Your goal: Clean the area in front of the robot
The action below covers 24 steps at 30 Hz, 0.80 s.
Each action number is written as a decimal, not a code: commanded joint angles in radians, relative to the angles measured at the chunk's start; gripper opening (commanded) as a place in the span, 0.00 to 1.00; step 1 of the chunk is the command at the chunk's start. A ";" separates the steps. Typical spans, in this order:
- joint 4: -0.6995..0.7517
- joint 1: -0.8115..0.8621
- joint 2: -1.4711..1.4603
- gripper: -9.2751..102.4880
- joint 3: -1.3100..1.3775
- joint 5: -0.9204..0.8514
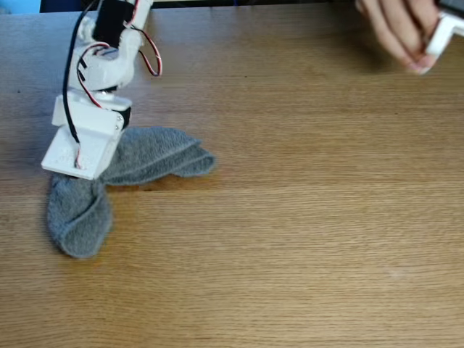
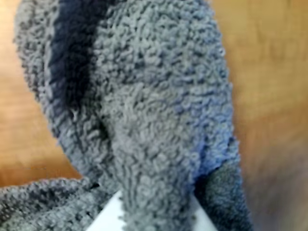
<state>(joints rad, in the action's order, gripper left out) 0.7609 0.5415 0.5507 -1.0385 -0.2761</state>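
Note:
My white arm (image 1: 109, 58), with black servo blocks and red and black wires, reaches down at the left of the oak tabletop (image 1: 304, 217) in the fixed view. Its flat white gripper (image 1: 78, 165) presses onto a grey terry cloth (image 1: 145, 156) that lies folded in two lobes, one toward the right and one toward the front (image 1: 78, 217). In the wrist view the cloth (image 2: 154, 106) fills most of the picture. A fold of it runs down between the two white jaw edges of the gripper (image 2: 154, 219), which is shut on it.
A person's hand (image 1: 395, 29) hovers at the back right corner, holding a small white part (image 1: 446, 36). Bare wood stretches across the middle, right and front of the table. The table's back edge (image 1: 290, 4) runs along the top.

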 commanded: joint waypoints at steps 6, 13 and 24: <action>0.137 -0.160 0.471 0.08 -0.238 0.000; -0.179 -0.324 0.546 0.08 -0.479 -0.044; -0.879 -0.164 0.051 0.08 -0.574 -0.258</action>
<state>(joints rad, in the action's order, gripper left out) 0.0276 0.2777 0.6673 -1.6245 -0.4755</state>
